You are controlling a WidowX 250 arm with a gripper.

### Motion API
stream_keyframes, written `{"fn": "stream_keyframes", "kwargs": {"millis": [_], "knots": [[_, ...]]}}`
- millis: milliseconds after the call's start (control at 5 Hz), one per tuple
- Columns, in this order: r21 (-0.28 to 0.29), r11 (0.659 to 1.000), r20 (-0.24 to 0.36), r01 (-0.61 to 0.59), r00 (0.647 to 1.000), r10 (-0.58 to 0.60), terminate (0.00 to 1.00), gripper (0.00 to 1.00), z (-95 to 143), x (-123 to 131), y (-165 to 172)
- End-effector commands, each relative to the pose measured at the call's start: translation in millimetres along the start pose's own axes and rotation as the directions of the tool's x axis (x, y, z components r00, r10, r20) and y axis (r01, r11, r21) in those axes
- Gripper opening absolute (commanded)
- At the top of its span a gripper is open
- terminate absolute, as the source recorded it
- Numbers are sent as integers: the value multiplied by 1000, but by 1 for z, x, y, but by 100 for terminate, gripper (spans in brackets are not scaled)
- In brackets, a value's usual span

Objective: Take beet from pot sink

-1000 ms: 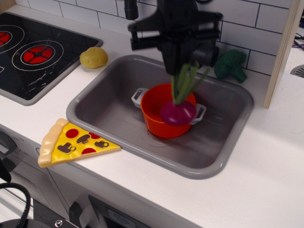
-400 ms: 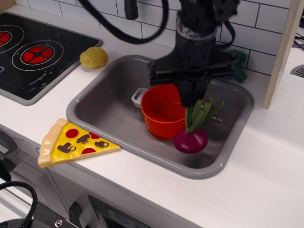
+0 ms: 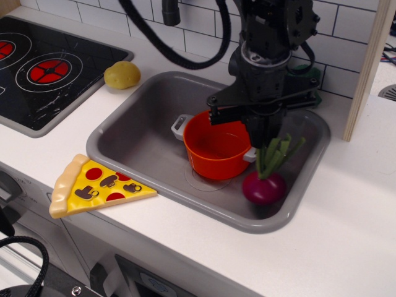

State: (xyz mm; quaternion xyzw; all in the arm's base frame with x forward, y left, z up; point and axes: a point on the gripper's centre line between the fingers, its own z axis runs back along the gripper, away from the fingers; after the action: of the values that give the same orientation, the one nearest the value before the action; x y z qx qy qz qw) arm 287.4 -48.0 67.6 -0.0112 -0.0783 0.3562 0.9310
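Observation:
The beet [image 3: 264, 187], a dark purple bulb with green stalks, is low in the front right corner of the grey sink [image 3: 133, 133], at or just above its floor, to the right of the pot. The orange-red pot [image 3: 216, 145] stands in the middle of the sink with one grey handle showing on its left; it looks empty inside. My black gripper [image 3: 270, 135] hangs over the beet, just right of the pot, shut on the tops of the green stalks.
A dark faucet [image 3: 171, 11] is at the back of the sink. A yellow potato [image 3: 122, 75] lies left of the sink beside the black stovetop [image 3: 43, 68]. A pizza slice [image 3: 99, 185] lies at the front left. Green broccoli [image 3: 307, 72] is partly hidden behind my arm.
My gripper has carried the beet out of the pot, moved right and toward the front, and lowered it to the sink's front right corner. The pot has stayed in place.

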Motion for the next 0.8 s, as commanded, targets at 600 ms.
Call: {"fn": "stream_keyframes", "kwargs": {"millis": [600], "knots": [[-3,997,29,-77,997,77,0,100,37,21,-8]]}}
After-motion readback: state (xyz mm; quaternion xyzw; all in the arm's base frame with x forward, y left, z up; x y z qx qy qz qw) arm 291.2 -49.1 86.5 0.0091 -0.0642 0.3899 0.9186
